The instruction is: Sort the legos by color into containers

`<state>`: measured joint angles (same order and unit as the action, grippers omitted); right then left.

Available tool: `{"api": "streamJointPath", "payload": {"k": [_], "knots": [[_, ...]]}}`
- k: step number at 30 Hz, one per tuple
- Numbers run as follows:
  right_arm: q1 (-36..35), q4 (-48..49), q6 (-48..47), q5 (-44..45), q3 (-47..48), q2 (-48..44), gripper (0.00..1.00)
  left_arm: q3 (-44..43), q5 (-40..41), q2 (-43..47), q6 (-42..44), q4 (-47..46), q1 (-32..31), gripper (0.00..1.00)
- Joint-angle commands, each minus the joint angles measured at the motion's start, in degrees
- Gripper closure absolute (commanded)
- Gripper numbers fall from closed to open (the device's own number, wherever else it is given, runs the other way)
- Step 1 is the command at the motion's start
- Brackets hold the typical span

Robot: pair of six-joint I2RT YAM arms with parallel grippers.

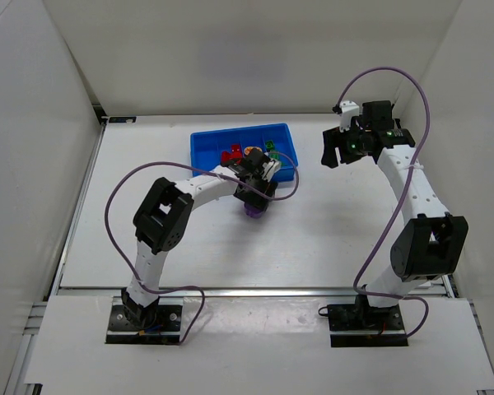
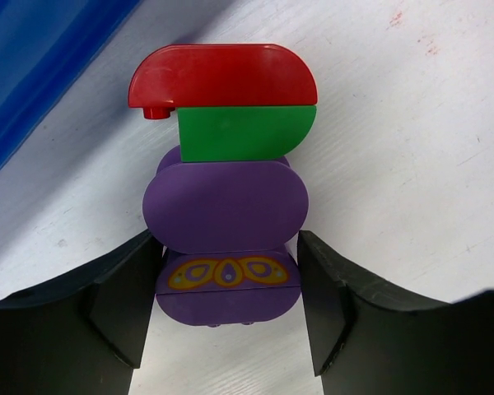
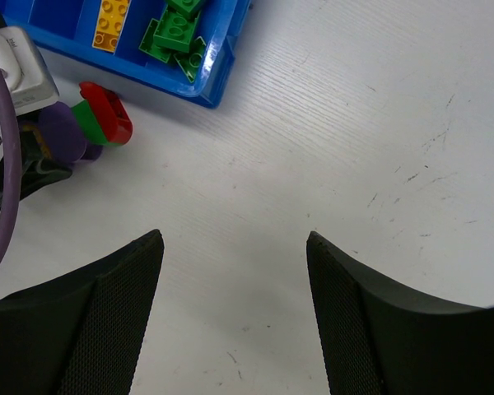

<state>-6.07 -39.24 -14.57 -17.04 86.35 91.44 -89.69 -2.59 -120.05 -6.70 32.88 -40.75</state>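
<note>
Sorted so far: the shallow bright-blue plastic tray (image 1: pixel 204 153), upper centre of the top view, holds small red plastic bricks (image 1: pixel 229 155), an orange-yellow studded brick (image 3: pixel 114 23) and green studded bricks (image 3: pixel 177 33). As far as I can see, each colour sits in its own compartment.
Leftmost compartment: shows only blue floor from above, so it is probably meant for purple.
Still outside: one joined stack just below the tray's near rim, over the white worktop (image 3: pixel 379 123). It is made of a red rounded brick (image 2: pixel 222 76), a green rounded brick (image 2: pixel 247 132), a purple oval brick (image 2: pixel 224 206) and a purple printed brick (image 2: pixel 226 284) with a yellow pattern. I cannot tell whether it rests on the worktop or is lifted.
Left pincer (image 2: pixel 226 239): pinching the purple printed brick, with a finger against each side.
Right pincer (image 3: pixel 234 239): spread and holding nothing, over bare worktop to the right of the tray.
Progress: nearly done by my reading. The stack mixes three colours, so it likely has to be pulled apart before its bricks can be binned.
</note>
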Motion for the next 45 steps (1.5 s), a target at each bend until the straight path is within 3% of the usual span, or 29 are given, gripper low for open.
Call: {"api": "streamJointPath", "payload": {"k": [1, 7, 10, 15, 26, 45], "knots": [[0.2, 0.7, -0.5, -1.9, -0.7, -0.7, 0.26, 0.2, -2.2, 4.6, 1.3, -0.5, -1.2, 0.78], [0.4, -2.7, -1.4, -14.8, -0.6, -0.6, 0.27, 8.9, -6.7, 16.3, 3.6, -5.7, -1.9, 0.78], [0.2, -4.0, 1.7, -24.8, -2.1, 0.2, 0.26, 14.8, -8.7, 22.8, 5.0, -10.2, -1.8, 0.78], [0.2, -2.5, 9.2, -34.5, -6.8, 1.4, 0.23, 20.9, -12.0, 30.8, 6.2, -16.5, -1.9, 0.79], [-0.2, 4.3, 21.5, -50.5, -6.3, 5.9, 0.21, 21.4, -11.9, 33.3, 8.9, -17.1, -4.2, 0.79], [-2.8, 1.1, 18.0, -49.3, -6.9, 8.0, 0.23, 20.3, -10.8, 33.0, 10.5, -19.1, -5.6, 0.8]]}}
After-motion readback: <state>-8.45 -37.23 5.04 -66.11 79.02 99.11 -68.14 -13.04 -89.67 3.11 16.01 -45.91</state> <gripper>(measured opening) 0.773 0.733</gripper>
